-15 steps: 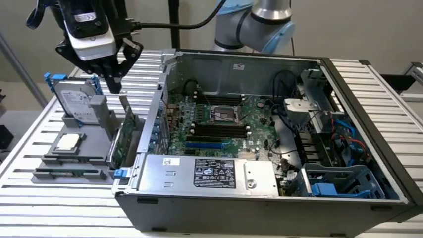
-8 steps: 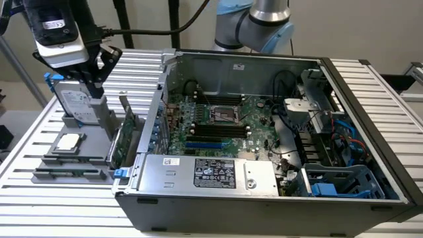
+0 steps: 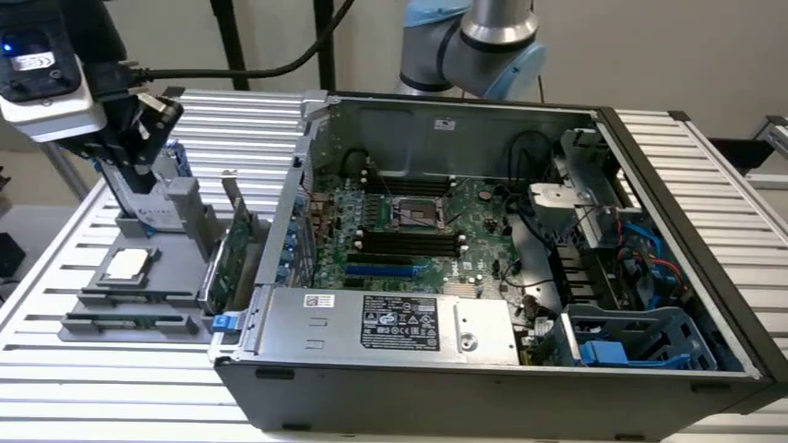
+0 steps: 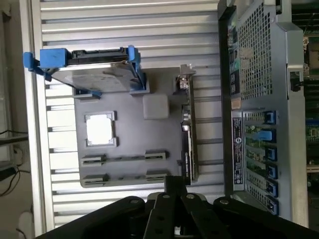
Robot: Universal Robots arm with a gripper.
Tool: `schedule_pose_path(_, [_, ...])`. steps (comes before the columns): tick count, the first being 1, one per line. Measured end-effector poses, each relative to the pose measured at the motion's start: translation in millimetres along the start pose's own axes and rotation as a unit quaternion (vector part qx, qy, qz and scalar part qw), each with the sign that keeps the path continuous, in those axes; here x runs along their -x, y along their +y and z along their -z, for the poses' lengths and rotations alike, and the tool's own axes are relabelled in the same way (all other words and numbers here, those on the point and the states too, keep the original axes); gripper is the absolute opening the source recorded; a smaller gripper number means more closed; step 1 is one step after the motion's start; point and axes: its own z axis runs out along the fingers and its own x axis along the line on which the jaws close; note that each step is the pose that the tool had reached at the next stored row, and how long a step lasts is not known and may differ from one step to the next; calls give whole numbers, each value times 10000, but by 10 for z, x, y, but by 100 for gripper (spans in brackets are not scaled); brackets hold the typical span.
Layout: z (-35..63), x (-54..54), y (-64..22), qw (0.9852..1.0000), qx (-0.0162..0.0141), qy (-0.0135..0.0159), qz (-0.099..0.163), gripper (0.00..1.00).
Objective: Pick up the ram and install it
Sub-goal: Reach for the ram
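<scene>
Pincer [image 3: 129, 175] hangs above the grey parts tray [image 3: 92, 305], closed and empty.

Under the black gripper [image 3: 129, 161] lies a grey tray [image 4: 129, 142] with a silver chip [image 3: 127, 265] and a blue-framed drive [image 4: 89, 69]. Just past it stands a green card [image 3: 220, 272], all on a silver, ribbed table [image 3: 99, 388].
</scene>
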Motion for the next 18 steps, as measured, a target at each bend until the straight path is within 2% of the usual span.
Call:
schedule_pose_path(12, [-121, -518, -148, 10000, -1, 3, 0, 0])
schedule_pose_path(18, [-170, -671, -184, 10000, -8, 34, 1, 0])
